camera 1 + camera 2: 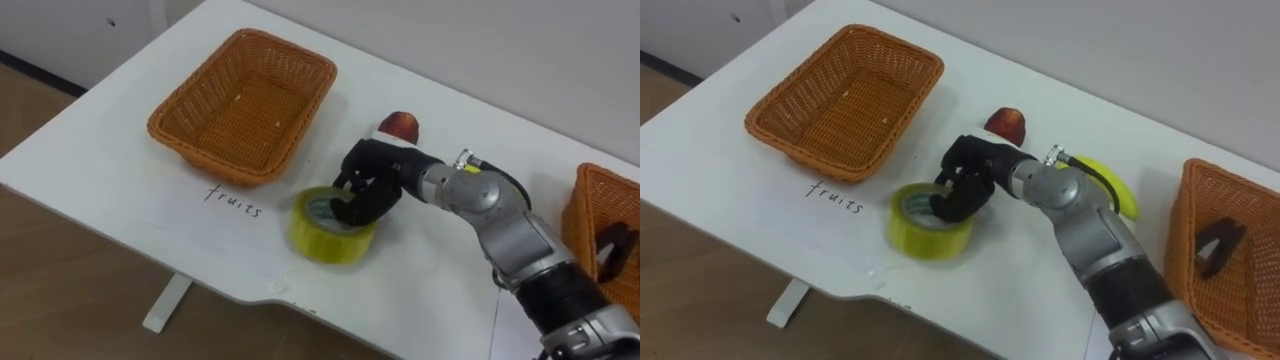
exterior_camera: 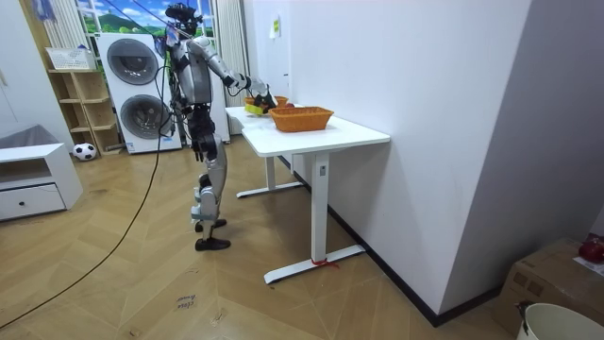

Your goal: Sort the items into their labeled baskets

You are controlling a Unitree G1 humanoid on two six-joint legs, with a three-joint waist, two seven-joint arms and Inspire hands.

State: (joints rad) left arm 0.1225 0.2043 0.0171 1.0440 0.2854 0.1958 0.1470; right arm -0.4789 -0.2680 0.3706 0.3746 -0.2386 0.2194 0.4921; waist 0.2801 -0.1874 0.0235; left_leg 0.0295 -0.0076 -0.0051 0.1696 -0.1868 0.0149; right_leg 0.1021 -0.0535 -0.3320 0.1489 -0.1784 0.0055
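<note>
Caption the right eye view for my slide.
Right hand grips the yellow tape roll beside the left basket; apple and banana lie beyond the arm.

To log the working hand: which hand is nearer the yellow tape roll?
Right. The right hand curls into the yellow tape roll; the left hand hangs by the robot's side, off the table.

saw orange weave on the basket at ten o'clock, yellow on the tape roll at six, red on the apple, black on the right hand.
</note>
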